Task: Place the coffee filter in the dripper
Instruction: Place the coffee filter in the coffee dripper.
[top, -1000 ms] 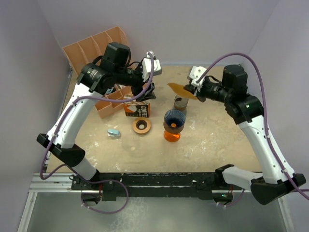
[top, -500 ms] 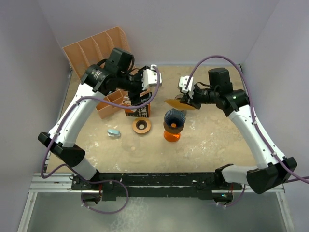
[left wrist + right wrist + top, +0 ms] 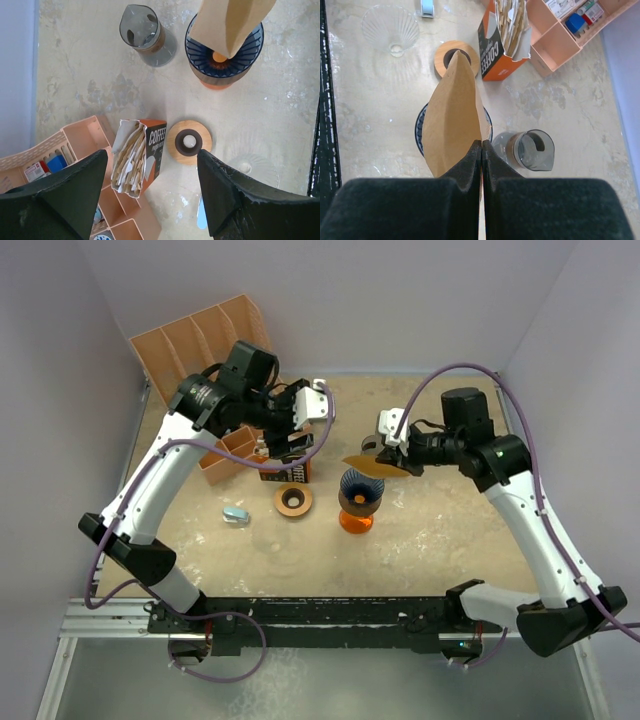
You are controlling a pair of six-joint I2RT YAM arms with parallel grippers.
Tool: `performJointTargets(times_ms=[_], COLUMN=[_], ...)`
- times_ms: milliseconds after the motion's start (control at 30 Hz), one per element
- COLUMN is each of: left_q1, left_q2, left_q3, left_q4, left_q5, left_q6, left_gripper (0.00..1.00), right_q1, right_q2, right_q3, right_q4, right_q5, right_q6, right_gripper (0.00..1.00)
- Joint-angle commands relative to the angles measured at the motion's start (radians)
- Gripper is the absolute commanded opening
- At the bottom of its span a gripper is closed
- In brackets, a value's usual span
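My right gripper (image 3: 385,452) is shut on a brown paper coffee filter (image 3: 365,465) and holds it just above the dripper (image 3: 360,495), a dark blue ribbed cone on an orange base. In the right wrist view the filter (image 3: 452,115) hangs over the dripper's rim (image 3: 419,127), between my closed fingers (image 3: 481,150). In the left wrist view the filter (image 3: 227,22) covers part of the dripper (image 3: 225,67). My left gripper (image 3: 295,445) is open and empty, high above the coffee filter box (image 3: 290,470).
The open orange filter box (image 3: 137,157) holds several filters. A wooden ring stand (image 3: 293,501), a grey glass carafe (image 3: 530,150), a clear glass dripper (image 3: 390,27), a small blue clip (image 3: 235,514) and an orange divided organiser (image 3: 215,350) lie around.
My right arm has carried the filter down and towards the front, from above the carafe to just over the dripper. My left gripper has shifted slightly down and stays open.
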Motion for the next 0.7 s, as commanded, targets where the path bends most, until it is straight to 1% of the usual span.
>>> performJointTargets(times_ms=[0, 167, 333, 467, 667], left_q1=[0.005, 0.005, 0.005, 0.006, 0.005], left_q2=[-0.03, -0.039, -0.05, -0.069, -0.105], left_q3=[-0.029, -0.067, -0.11, -0.151, -0.184], left_q4=[0.01, 0.004, 0.001, 0.003, -0.029], left_q5=[-0.023, -0.031, -0.007, -0.004, 0.024], left_q6=[0.045, 0.086, 0.128, 0.169, 0.221], left_gripper=[0.7, 0.7, 0.7, 0.7, 0.7], right_q1=[0.017, 0.032, 0.038, 0.038, 0.038], right_q2=[-0.013, -0.013, 0.015, 0.029, 0.061], right_q3=[-0.018, -0.049, -0.076, -0.067, -0.043], right_q4=[-0.024, -0.02, 0.005, 0.055, 0.076], right_q5=[-0.054, -0.041, -0.016, 0.012, 0.022], right_q6=[0.001, 0.01, 0.019, 0.059, 0.087], right_gripper=[0.0, 0.0, 0.0, 0.0, 0.0])
